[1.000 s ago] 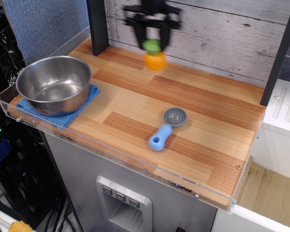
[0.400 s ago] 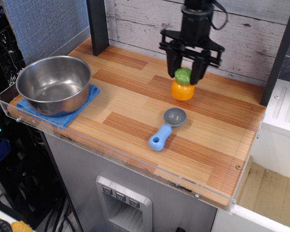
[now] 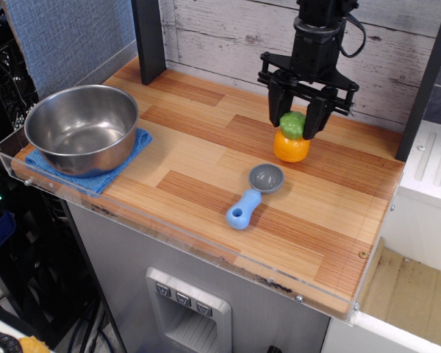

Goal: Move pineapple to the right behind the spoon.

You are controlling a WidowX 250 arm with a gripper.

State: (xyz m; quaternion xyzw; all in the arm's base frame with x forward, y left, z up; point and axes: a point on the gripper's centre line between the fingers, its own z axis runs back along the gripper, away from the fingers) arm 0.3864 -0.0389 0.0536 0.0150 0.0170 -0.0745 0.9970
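Pineapple (image 3: 292, 140): gripped at its green top by hand (image 3: 295, 123), behind-right of spoon (image 3: 253, 192); release apparently remaining.

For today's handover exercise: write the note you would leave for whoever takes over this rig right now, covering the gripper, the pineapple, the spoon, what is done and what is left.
Gripper: shut on the pineapple's green top, pointing down.
Pineapple: at or just above the wooden table, behind the spoon and a little to its right; contact with the table cannot be told.
Spoon: lies flat nearer the front edge, untouched.
Done: pineapple carried to the goal spot.
Left: set it down if needed, open the gripper, lift clear.
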